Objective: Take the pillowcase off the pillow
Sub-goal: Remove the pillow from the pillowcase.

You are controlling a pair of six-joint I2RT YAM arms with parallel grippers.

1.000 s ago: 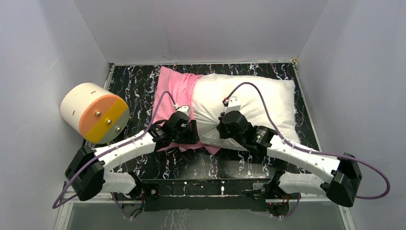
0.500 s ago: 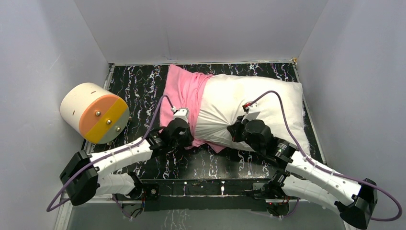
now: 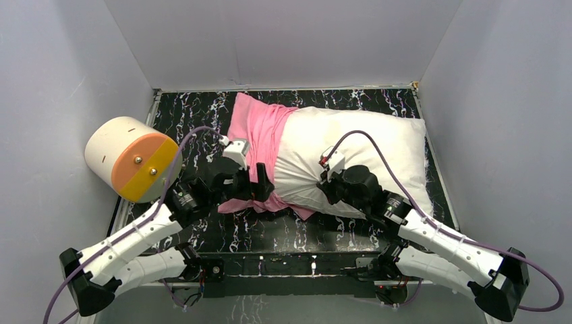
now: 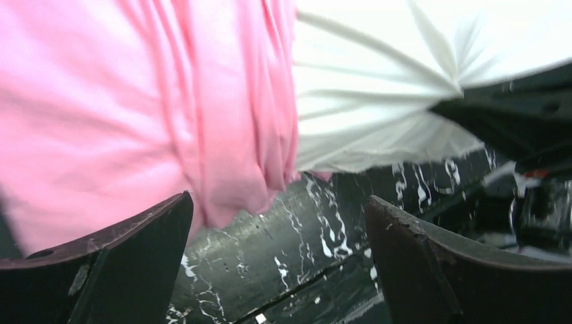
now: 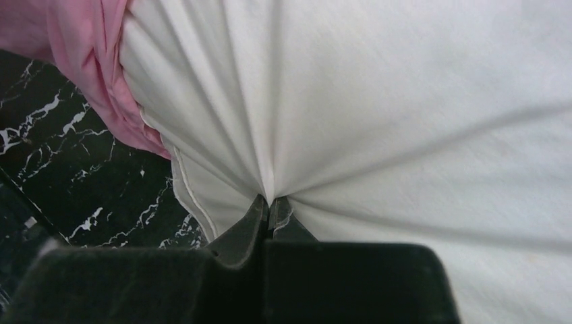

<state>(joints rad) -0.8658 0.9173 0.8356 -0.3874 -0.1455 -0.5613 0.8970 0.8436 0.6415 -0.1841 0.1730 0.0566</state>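
Observation:
The pink pillowcase (image 3: 253, 131) is bunched over the left end of the white pillow (image 3: 357, 142), which lies across the back of the table. My left gripper (image 3: 260, 183) stands open at the pillowcase's near edge. In the left wrist view its fingers straddle bare table, with the pillowcase (image 4: 101, 101) hanging just above the left gripper (image 4: 278, 199) and nothing between the fingers. My right gripper (image 3: 328, 185) is shut on a pinch of the pillow's near side. The right wrist view shows pillow fabric (image 5: 405, 101) puckering into the right gripper (image 5: 270, 200), with the pillowcase (image 5: 88, 40) at upper left.
A cream-and-orange cylinder (image 3: 131, 158) sits at the table's left edge beside the left arm. The black marbled table (image 3: 189, 115) is enclosed by grey walls on three sides. The right arm's purple cable loops over the pillow.
The pillow slid right while the right gripper kept its pinch. The left gripper let go of the pillowcase, opened wide, and rose.

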